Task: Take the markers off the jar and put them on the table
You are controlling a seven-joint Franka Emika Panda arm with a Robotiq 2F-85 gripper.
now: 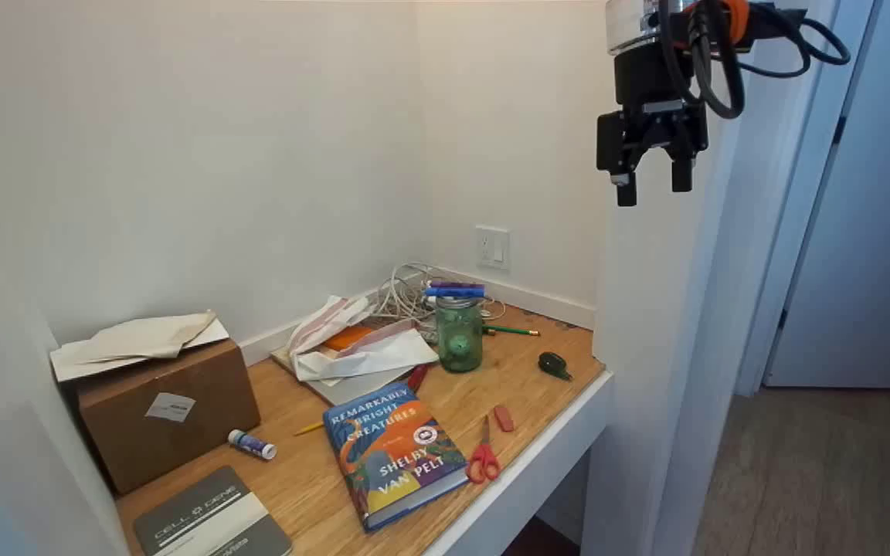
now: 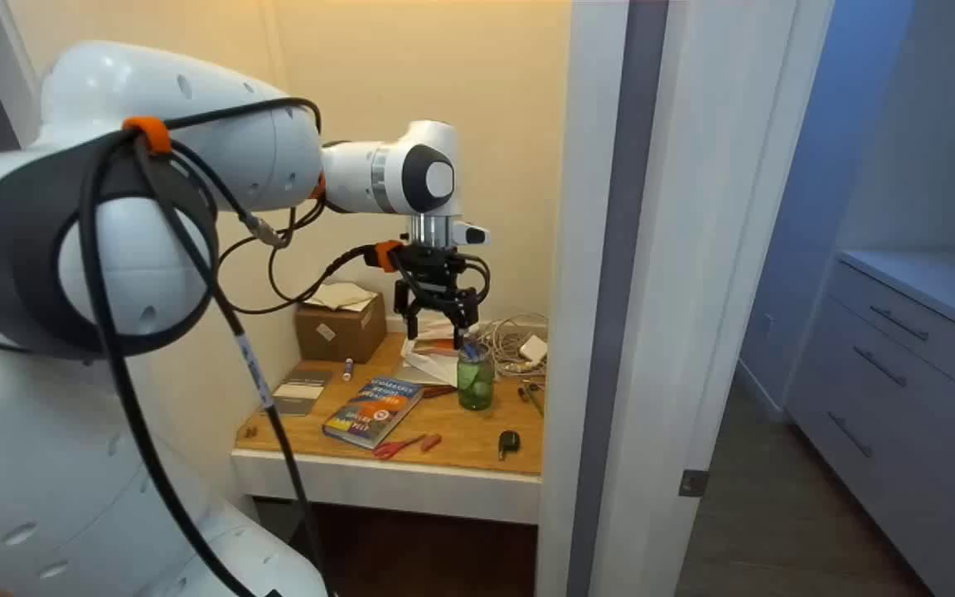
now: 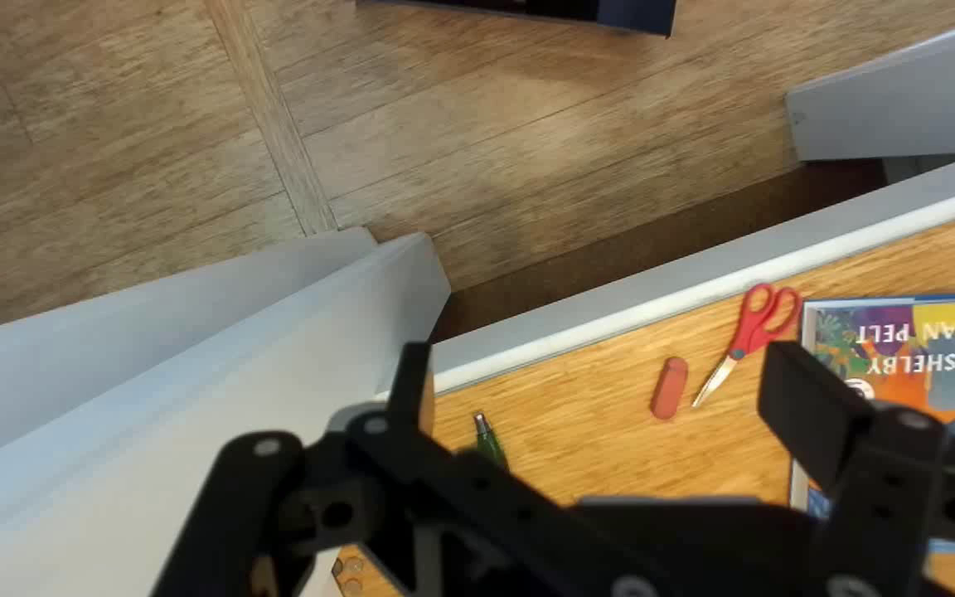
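Note:
The green-tinted glass jar [image 1: 460, 340] stands upright at the back of the wooden table [image 1: 511, 378]. A blue marker [image 1: 454, 292] and a purple marker [image 1: 456, 285] lie across its top in an exterior view. The jar [image 2: 475, 385] and a blue marker [image 2: 469, 351] also show in an exterior view, where my gripper [image 2: 435, 333] partly overlaps them. My gripper [image 1: 653, 187] is open and empty, pointing down, high above the table and apart from the jar. In the wrist view the open jaws [image 3: 602, 373] have the table's front edge and the floor behind them; jar and markers are out of view.
A book [image 1: 399, 455], red scissors [image 1: 484, 455], a pink eraser [image 1: 504, 418] and a dark green object [image 1: 554, 365] lie near the front edge. White cables [image 1: 406, 297] and papers [image 1: 368, 359] are beside the jar. A cardboard box [image 1: 171, 409] stands by the wall.

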